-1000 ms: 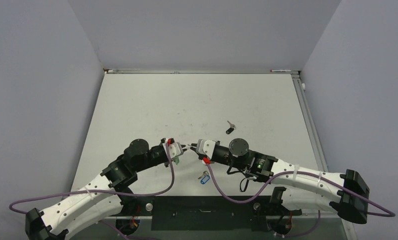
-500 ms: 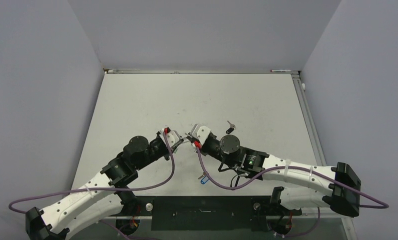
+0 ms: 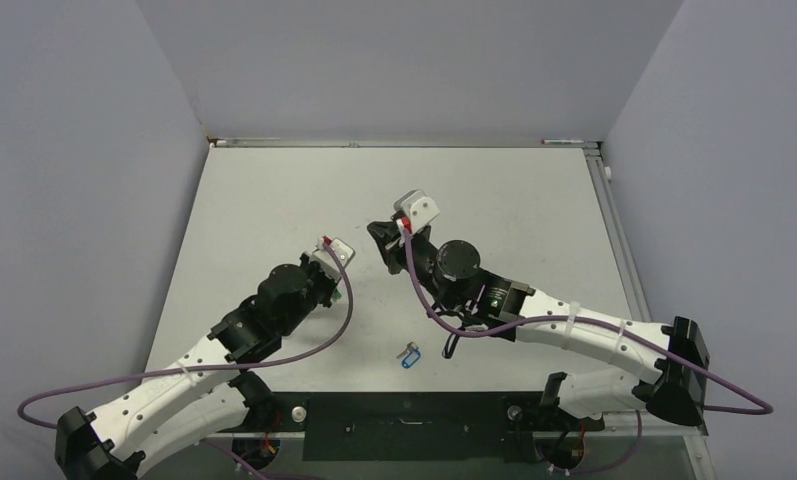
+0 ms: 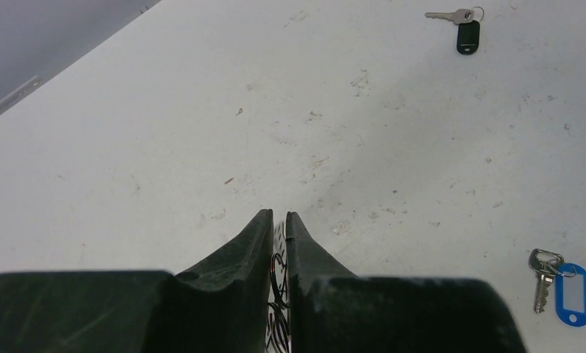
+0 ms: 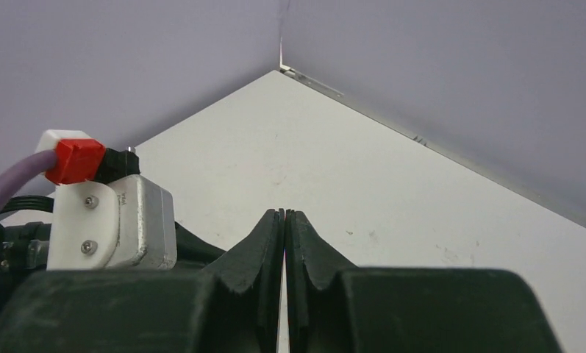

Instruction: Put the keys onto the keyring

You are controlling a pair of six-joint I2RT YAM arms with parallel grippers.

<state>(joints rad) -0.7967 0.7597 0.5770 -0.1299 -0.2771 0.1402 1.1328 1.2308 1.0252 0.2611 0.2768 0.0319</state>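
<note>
Keyring [image 4: 279, 283] wire sat pinched in my left hand [image 4: 279, 215], right hand [image 5: 284, 213] pressed together, empty; that thin pinch could slip.

2 tools no longer tip to tip. Left tool [image 4: 279, 215], gripping keyring [image 4: 278, 293], moves toward the far side and slightly left. Right tool [image 5: 284, 212] swings toward the far side, its arm [image 3: 459, 268] now hiding black key [image 4: 467, 35] from above.

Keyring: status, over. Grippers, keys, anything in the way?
Left gripper shut on thin wire, likely the keyring. Right gripper shut, empty. Black-tag key and blue-tag key loose on table, nothing blocking them.
</note>
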